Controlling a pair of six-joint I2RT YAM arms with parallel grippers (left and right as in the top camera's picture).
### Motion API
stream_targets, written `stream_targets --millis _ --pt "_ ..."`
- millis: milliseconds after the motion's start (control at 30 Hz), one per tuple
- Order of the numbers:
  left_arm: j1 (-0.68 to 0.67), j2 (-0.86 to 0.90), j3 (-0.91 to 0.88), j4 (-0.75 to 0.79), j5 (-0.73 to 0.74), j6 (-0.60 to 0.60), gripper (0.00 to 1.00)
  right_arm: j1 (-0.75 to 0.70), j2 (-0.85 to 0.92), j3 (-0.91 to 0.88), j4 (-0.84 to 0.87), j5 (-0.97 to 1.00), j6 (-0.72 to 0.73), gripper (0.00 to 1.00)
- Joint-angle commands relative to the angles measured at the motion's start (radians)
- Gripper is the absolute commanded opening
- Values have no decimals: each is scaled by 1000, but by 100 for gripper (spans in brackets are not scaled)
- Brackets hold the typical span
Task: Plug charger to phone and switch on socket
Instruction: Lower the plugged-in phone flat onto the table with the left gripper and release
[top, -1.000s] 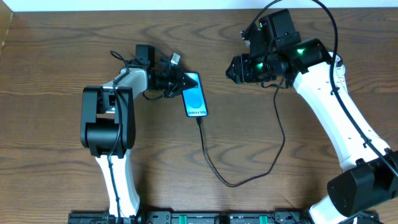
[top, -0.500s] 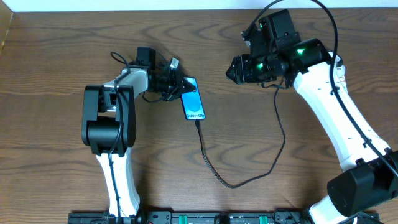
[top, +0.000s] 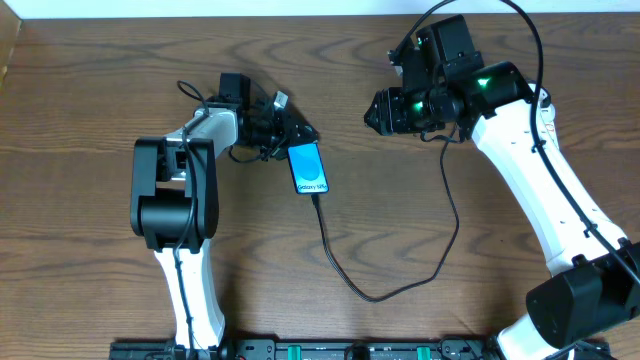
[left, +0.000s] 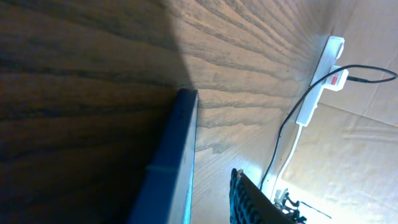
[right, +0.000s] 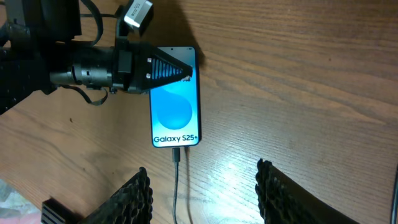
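Observation:
The phone (right: 176, 106) lies on the table with its blue screen up, also in the overhead view (top: 309, 168). The charger's connector (right: 176, 155) sits in the phone's bottom end, and its black cable (top: 340, 270) loops across the table. My left gripper (top: 297, 133) is at the phone's top end, open. Its one visible finger (left: 245, 199) stands apart from the phone's edge (left: 180, 155). My right gripper (right: 204, 169) hangs open above the cable with nothing between its fingers. The white socket (left: 324, 71) with a red marking lies far off in the left wrist view.
The right arm (top: 530, 170) reaches over the table's right side, and the left arm (top: 175, 200) stands on the left. A white cord (left: 289, 155) runs from the socket. The table's far edge (top: 200, 18) is well beyond both grippers.
My left gripper has opened and let go of the phone's top end. The phone has settled from a tilted pose to lying flat, slightly nearer. The right arm has not moved.

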Motion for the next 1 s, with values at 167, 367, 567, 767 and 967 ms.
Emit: stream_targets --millis 167,367,567,767,967 --pt "3 16 -8 -53 -277 10 44 -3 -22 8 -4 3 -13 53" --pt "4 16 -8 -117 -431 10 51 -3 -22 8 -4 10 -13 53" --pt "3 16 -7 -150 -515 10 52 -3 -22 8 -4 10 -13 54" --pt "3 16 -7 -180 -587 11 52 -3 -21 8 -5 20 -13 54" --pt "4 16 -7 -190 -609 11 57 -3 -21 8 -10 21 -13 54"
